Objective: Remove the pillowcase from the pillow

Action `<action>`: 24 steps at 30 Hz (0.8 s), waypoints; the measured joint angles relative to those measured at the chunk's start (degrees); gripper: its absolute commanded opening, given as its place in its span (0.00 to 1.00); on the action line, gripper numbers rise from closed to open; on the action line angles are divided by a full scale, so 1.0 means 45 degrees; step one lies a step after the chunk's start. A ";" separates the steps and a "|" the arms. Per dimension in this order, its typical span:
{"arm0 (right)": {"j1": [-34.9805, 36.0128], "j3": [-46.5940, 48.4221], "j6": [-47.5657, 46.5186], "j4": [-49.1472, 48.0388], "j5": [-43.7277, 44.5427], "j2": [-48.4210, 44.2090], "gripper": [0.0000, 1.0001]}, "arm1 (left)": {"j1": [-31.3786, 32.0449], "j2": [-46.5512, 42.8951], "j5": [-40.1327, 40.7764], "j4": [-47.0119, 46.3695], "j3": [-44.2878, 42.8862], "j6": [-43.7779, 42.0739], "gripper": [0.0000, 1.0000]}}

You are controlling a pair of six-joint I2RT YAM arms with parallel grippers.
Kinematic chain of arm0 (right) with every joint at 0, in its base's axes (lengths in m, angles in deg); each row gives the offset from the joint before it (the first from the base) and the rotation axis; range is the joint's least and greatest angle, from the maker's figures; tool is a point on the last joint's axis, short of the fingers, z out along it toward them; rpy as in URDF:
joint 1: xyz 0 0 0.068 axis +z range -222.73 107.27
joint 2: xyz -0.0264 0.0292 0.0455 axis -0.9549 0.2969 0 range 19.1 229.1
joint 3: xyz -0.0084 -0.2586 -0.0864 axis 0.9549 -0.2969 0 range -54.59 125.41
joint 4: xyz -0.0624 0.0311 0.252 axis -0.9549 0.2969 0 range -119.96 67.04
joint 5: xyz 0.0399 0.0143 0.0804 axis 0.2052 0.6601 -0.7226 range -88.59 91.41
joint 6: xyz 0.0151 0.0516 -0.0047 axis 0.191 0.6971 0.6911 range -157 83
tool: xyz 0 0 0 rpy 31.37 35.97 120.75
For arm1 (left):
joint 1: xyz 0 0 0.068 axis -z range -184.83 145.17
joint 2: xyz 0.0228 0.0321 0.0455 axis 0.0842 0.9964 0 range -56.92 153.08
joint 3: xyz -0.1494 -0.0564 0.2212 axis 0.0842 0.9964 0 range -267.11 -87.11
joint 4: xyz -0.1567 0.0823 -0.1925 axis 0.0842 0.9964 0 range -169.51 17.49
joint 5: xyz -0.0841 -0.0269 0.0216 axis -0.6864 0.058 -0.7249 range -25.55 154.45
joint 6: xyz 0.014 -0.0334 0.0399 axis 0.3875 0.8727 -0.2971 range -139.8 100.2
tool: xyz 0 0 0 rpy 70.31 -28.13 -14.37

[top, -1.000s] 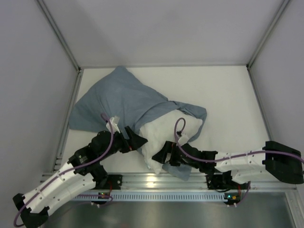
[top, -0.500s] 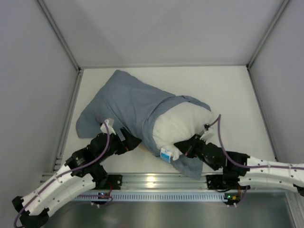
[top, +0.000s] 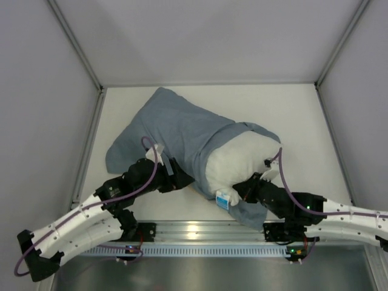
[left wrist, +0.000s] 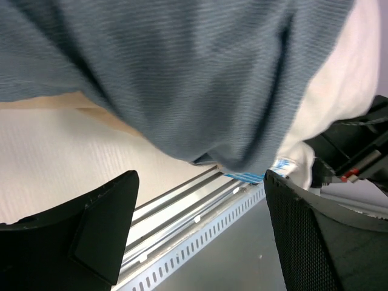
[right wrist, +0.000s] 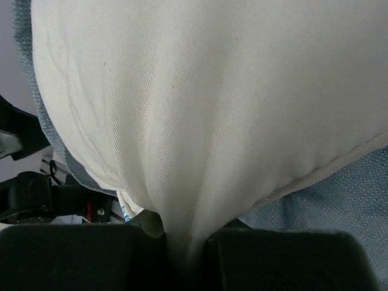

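Though half bare, pillow (right wrist: 200,109) in right hand (right wrist: 182,241)

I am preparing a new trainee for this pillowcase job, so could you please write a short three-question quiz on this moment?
1. True or false: the pillow lies fully out of the pillowcase.
2. What does the right gripper pinch? A the pillowcase, B the pillow, C nothing.
3. Fill in: the gripper with its fingers spread wide is the ___ one.

Key: 1 false, only one white end shows. 2 B, white fabric is bunched between its fingers. 3 left, meaning the left gripper.
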 measured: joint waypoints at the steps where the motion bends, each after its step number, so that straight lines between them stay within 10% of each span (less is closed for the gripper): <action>1: 0.0000 0.0005 -0.0010 0.0024 -0.0039 0.0223 0.00 | 0.0209 0.0379 -0.0034 -0.0141 -0.0267 -0.0039 0.88; 15: 0.0000 0.0840 -0.0238 0.0243 -0.0442 0.0767 0.00 | 0.2055 0.4119 0.1069 -0.1360 -0.2161 -0.0505 0.87; 20: 0.0000 0.0860 -0.0374 0.0287 -0.0685 0.0656 0.00 | 0.2055 0.4595 0.1331 -0.1676 -0.2069 -0.0617 0.30; 24: 0.0000 0.1423 -0.0675 0.0534 -0.0923 0.0233 0.00 | 0.2055 0.4109 0.2040 -0.1948 -0.1355 -0.0631 0.13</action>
